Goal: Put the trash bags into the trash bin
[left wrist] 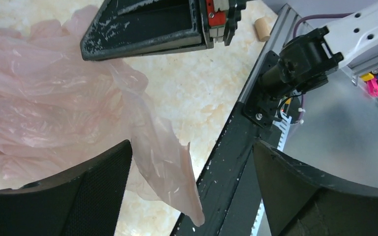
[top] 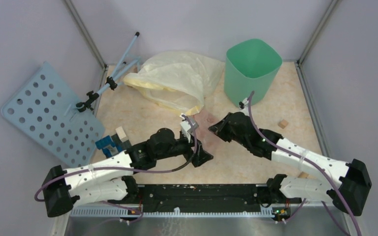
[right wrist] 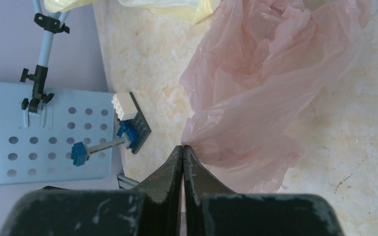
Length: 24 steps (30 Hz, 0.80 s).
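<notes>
Right gripper (right wrist: 182, 147) pinches pink bag (right wrist: 261, 73) at its edge, left gripper (left wrist: 192, 147) gapes wide alongside; mint bin (top: 246, 84) upright, well apart

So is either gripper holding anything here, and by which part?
The right gripper is shut on the pink bag, pinching its crumpled edge at the fingertips. The left gripper is open, holding nothing.

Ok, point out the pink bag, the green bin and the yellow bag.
pink bag (right wrist: 275, 73): right wrist view, crumpled middle.
green bin (top: 246, 87): top view, front wall.
yellow bag (top: 177, 73): top view, upper surface.
</notes>
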Motion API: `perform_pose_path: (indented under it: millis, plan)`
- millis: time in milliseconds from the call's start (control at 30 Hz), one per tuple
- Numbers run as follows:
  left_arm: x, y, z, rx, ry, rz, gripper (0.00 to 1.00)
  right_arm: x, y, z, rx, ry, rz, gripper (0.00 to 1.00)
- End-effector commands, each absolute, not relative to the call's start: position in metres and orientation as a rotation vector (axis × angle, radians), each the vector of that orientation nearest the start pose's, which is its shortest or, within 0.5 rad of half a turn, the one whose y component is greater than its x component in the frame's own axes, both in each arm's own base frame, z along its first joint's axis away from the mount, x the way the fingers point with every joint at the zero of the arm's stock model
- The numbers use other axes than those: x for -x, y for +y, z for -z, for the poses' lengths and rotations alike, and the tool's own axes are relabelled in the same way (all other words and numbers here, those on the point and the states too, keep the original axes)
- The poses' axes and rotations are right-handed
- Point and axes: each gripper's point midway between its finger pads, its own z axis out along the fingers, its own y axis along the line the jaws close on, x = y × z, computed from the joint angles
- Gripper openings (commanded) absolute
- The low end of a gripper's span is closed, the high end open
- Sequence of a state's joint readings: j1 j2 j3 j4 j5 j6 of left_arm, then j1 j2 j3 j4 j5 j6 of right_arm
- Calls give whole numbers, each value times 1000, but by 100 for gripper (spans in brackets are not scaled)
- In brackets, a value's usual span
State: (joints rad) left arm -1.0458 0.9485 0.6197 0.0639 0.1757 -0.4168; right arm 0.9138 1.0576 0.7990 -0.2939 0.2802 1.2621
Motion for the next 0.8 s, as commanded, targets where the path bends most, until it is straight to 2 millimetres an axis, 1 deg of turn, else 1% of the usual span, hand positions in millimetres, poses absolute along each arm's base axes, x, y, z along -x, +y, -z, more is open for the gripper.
perform_pose_path:
  millis: [0,67,100,133,167,233,267,300,333,367,400,433,533,567,600,633,667,767]
  plan:
    - [-138,-324,-212,-707,1869,1098,93,-226,289,-222,-564,2139,-1075,0]
    - [-145,-321,-209,-666,1897,1052,86,-226,289,-222,-563,2138,-1075,0]
    - [-148,-316,-202,-649,1938,1011,79,-226,289,-223,-560,2137,-1077,0]
    - [-154,-311,-199,-611,1961,963,67,-226,289,-223,-558,2137,-1078,0]
    - [-157,-310,-199,-598,1976,943,54,-225,289,-223,-549,2134,-1077,0]
    - [-160,-306,-198,-576,2007,904,24,-225,287,-227,-499,2122,-1066,0]
    - [-163,-302,-199,-560,2014,878,12,-225,284,-230,-460,2112,-1049,0]
    - [-166,-297,-202,-545,2016,848,2,-225,282,-236,-398,2086,-1036,0]
    - [-171,-290,-206,-514,2009,810,0,-226,278,-242,-320,2055,-1005,0]
    - [-174,-285,-212,-492,1997,787,0,-227,271,-246,-259,2026,-960,0]
    - [-177,-280,-221,-475,1972,775,0,-227,262,-249,-199,1994,-911,2]
    - [-179,-275,-231,-460,1942,766,0,-227,254,-250,-153,1968,-869,8]
    - [-184,-262,-264,-423,1870,739,0,-217,231,-246,-2,1929,-775,35]
    - [-186,-257,-271,-410,1863,719,0,-214,221,-249,19,1911,-755,43]
    - [-187,-254,-278,-404,1862,701,0,-212,213,-246,19,1911,-727,49]
    - [-188,-253,-282,-406,1862,687,0,-210,205,-243,13,1913,-702,52]
    - [-189,-252,-287,-406,1859,679,0,-208,198,-239,4,1918,-684,53]
    - [-190,-256,-302,-411,1828,702,0,-202,187,-222,-14,1931,-669,53]
